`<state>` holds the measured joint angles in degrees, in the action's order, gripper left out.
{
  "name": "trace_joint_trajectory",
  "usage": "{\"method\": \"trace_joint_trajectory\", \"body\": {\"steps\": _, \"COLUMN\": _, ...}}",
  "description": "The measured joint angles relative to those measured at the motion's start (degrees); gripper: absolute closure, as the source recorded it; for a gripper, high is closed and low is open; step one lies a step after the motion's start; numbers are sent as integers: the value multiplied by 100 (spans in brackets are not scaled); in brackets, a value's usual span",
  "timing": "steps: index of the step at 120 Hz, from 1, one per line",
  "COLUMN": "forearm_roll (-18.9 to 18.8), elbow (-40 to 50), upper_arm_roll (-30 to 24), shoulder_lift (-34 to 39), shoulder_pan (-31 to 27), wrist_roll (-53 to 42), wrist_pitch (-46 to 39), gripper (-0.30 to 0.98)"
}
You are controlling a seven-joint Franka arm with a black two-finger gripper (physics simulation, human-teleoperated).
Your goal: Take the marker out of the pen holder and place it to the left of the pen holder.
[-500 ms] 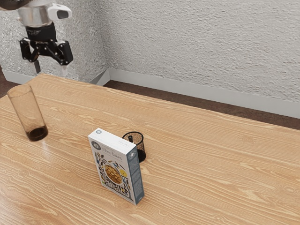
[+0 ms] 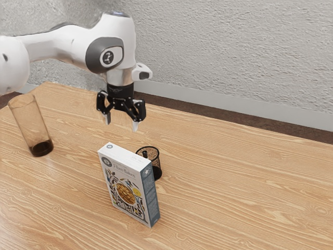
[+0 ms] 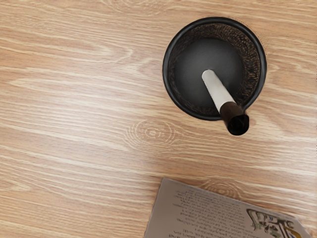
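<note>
Exterior view: gripper observed above the table, its fingers spread wide with nothing held between them; printed box standing upright just beside the black pen holder, glass well apart toward the exterior view's left. Wrist view: marker found inside the pen holder, tilted, pale shaft within, dark end projecting past the rim.

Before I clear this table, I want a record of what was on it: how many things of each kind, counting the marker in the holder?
Tall glass: 1
Printed box: 1
Pen holder: 1
Marker: 1
Total: 4
</note>
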<state>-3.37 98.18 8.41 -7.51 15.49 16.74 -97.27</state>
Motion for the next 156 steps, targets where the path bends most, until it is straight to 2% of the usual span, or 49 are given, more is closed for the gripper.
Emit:
{"method": "trace_joint_trajectory", "body": {"steps": 16, "forearm_roll": 10, "elbow": -103, "upper_arm_roll": -17, "shoulder_lift": -522, "shoulder_pan": -22, "wrist_roll": 55, "wrist_pitch": -633, "gripper": 0}}
{"method": "trace_joint_trajectory", "body": {"steps": 50, "forearm_roll": 81, "elbow": 634, "upper_arm_roll": -94, "shoulder_lift": -480, "shoulder_pan": 241, "wrist_roll": 137, "wrist_pitch": -1653, "gripper": 0}}
{"method": "trace_joint_trajectory", "body": {"steps": 70, "forearm_roll": 80, "elbow": 852, "upper_arm_roll": -103, "shoulder_lift": -395, "shoulder_pan": 268, "wrist_roll": 147, "wrist_pitch": -1873, "gripper": 0}}
{"method": "trace_joint_trajectory", "body": {"steps": 156, "forearm_roll": 94, "elbow": 956, "upper_arm_roll": -103, "shoulder_lift": -800, "shoulder_pan": 175, "wrist_roll": -20, "wrist_pitch": -2422, "gripper": 0}}
